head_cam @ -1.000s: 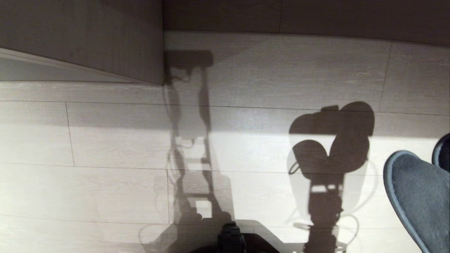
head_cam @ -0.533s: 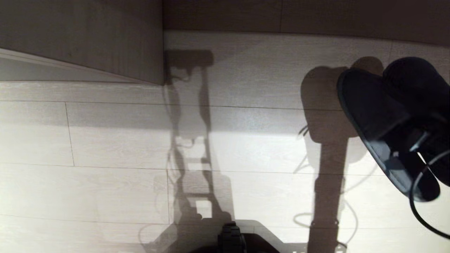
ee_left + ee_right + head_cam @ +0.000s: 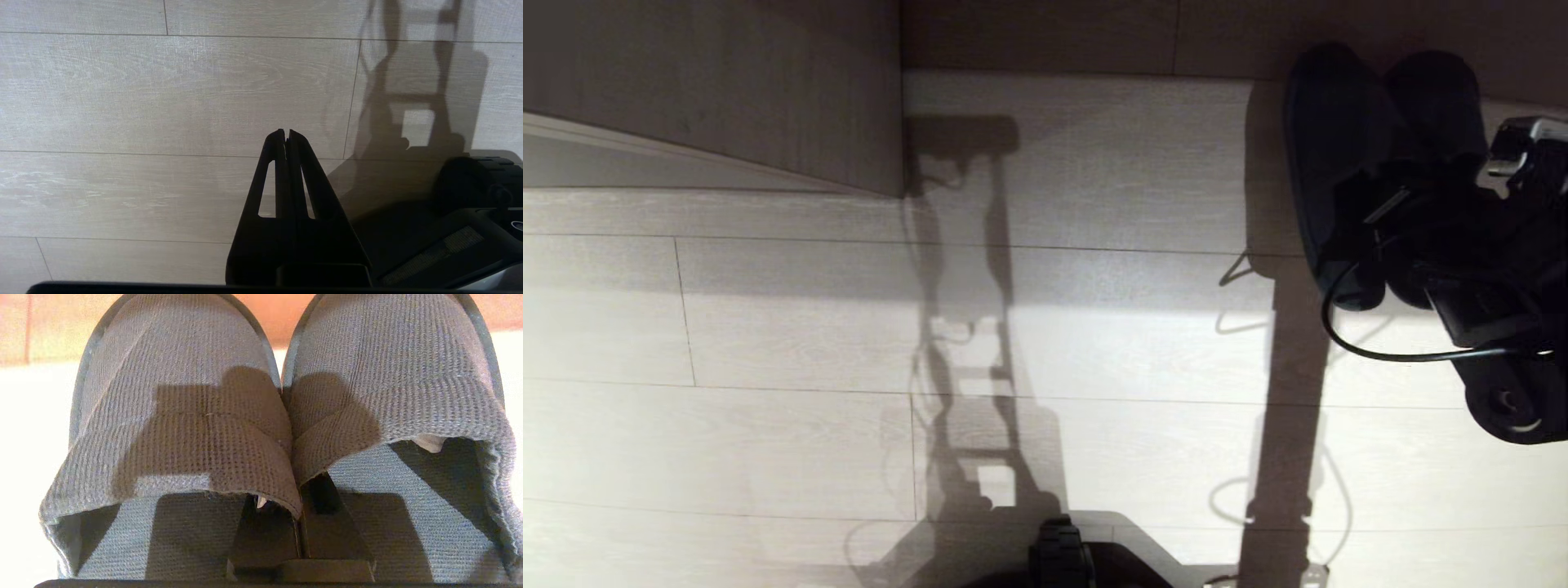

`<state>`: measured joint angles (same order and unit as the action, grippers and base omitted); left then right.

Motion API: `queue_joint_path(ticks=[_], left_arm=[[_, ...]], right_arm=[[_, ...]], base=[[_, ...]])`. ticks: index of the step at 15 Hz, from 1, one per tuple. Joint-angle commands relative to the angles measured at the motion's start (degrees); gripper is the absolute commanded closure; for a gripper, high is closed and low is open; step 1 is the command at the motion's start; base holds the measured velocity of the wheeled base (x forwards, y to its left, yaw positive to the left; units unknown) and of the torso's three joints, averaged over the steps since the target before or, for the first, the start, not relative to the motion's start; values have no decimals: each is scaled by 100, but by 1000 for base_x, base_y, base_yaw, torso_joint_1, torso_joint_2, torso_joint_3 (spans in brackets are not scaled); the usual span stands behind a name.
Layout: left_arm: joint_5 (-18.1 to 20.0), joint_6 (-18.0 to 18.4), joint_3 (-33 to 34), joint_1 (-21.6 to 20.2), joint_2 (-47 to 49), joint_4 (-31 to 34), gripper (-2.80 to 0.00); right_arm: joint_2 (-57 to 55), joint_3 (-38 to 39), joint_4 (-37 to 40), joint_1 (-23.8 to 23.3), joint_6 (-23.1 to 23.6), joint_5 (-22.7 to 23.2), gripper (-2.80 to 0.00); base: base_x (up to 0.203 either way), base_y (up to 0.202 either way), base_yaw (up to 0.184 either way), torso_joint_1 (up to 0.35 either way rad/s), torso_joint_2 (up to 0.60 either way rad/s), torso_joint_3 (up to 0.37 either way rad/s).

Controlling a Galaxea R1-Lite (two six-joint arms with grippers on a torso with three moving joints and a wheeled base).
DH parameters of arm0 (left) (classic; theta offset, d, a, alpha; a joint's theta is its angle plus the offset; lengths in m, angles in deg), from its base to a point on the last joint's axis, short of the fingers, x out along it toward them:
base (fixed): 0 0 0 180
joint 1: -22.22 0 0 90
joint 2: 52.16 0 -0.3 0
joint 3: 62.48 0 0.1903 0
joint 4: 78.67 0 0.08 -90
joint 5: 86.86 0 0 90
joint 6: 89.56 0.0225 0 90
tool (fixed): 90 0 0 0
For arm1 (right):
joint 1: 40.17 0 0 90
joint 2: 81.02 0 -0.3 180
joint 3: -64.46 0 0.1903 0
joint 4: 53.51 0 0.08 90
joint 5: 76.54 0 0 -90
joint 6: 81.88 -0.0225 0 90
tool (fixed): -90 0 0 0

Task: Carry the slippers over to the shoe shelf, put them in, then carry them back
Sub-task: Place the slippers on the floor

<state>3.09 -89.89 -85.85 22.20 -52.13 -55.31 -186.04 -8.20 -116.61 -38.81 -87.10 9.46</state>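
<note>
Right gripper (image 3: 300, 522): at the far right of the head view, held out over the floor; fingers (image 3: 265, 535) pressed together, pinching the inner edges of both slippers where the two wide straps meet.
Slippers (image 3: 1372, 155): a dark grey woven pair carried side by side in the air at the upper right of the head view, toes pointing away from the robot. In the right wrist view the two straps touch at the middle, and the open heel ends lie nearest the camera.
Left gripper (image 3: 287, 136): hangs low beside the robot's base, pointing down at the floor; fingers (image 3: 304, 179) pressed together with nothing between them.
Cable (image 3: 1380, 347): a black loop hanging from the right arm, just below the slippers.
Floor (image 3: 768, 327): pale wood-grain planks, with a bright band of light across the middle and the robot's long shadow running up it.
Furniture panel (image 3: 727, 90): beige wood-grain, in shade at the upper left of the head view, well apart from the slippers.
Robot base (image 3: 1062, 559): a dark part at the bottom edge of the head view.
</note>
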Motion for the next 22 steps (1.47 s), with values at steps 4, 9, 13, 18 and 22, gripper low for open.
queue_joint_path(ticks=[4,9,13,18,22], left_arm=[[-3,-2,2,-2,-2,0,0],[-4,-2,7,0,-2,0,0],[3,-2,8,2,-2,0,0],[-4,-2,4,2,-6,0,0],[-4,-3,3,-6,-3,0,0]], right_arm=[[-695,-362,-64,4,-5,345,-280],[-783,-199,-54,1,65,365,-280],[-708,18,-60,4,74,365,-280],[-72,505,-55,24,394,382,-280],[539,1132,-42,129,589,382,-280]], base=[[0,0,0,0,0,0],[0,0,0,0,0,0],[0,0,0,0,0,0],[0,0,0,0,0,0],[0,0,0,0,0,0]])
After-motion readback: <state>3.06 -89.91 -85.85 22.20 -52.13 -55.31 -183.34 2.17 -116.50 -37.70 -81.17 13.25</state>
